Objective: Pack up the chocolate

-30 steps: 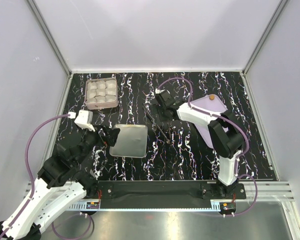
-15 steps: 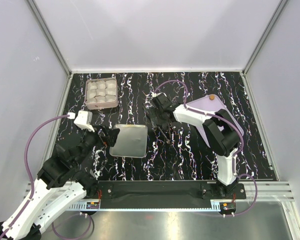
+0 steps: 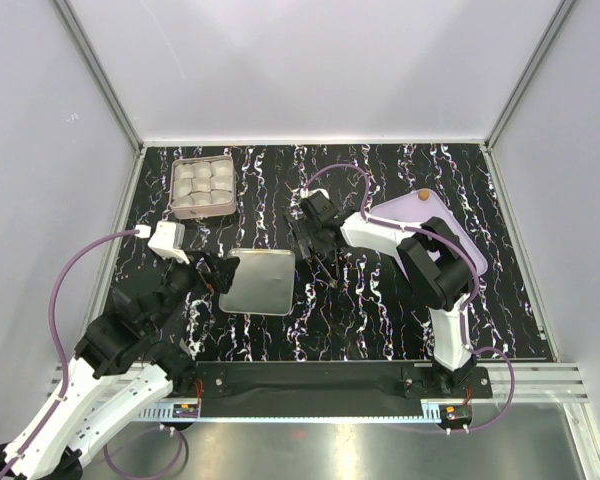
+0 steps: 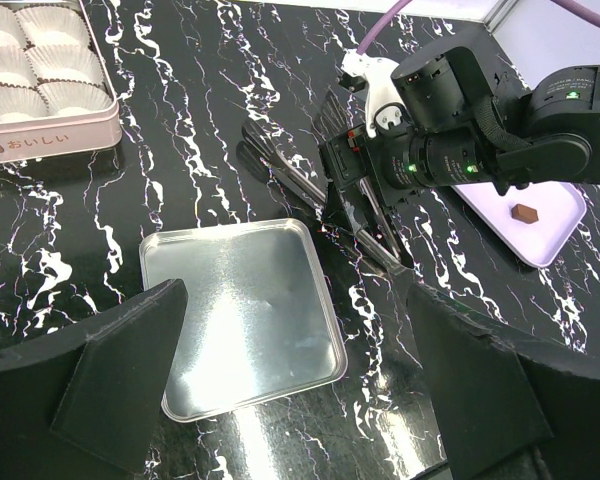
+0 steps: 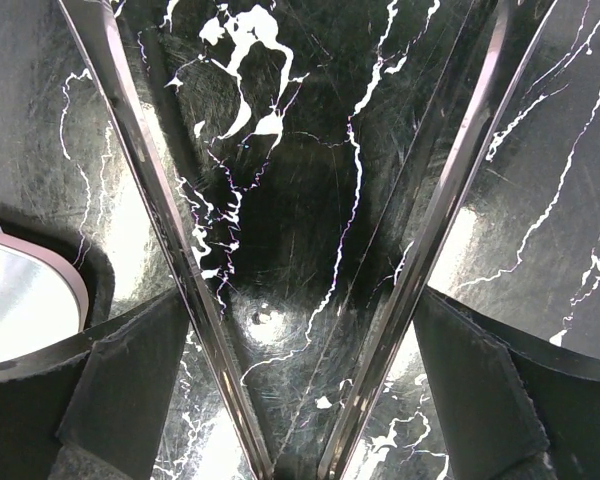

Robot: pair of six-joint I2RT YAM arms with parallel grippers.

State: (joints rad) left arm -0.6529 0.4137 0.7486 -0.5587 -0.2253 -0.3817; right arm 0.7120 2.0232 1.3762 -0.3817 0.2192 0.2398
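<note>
On the table (image 3: 380,310) we're seemingly fetching tongs (image 5: 158,205): right pincer (image 3: 315,233) spread astride them, left pincer (image 4: 300,370) spread; next, probably squeeze shut.

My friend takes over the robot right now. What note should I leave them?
Left gripper: open, empty, hovering by the silver metal lid.
Right gripper: open, astride the dark metal tongs, not squeezing.
Things: one small brown chocolate lies on the lilac plastic tray; the pink tin of white paper cups stands open.
Done: nothing packed; cups look empty.
To do: grip the tongs, carry chocolate into a cup.
</note>
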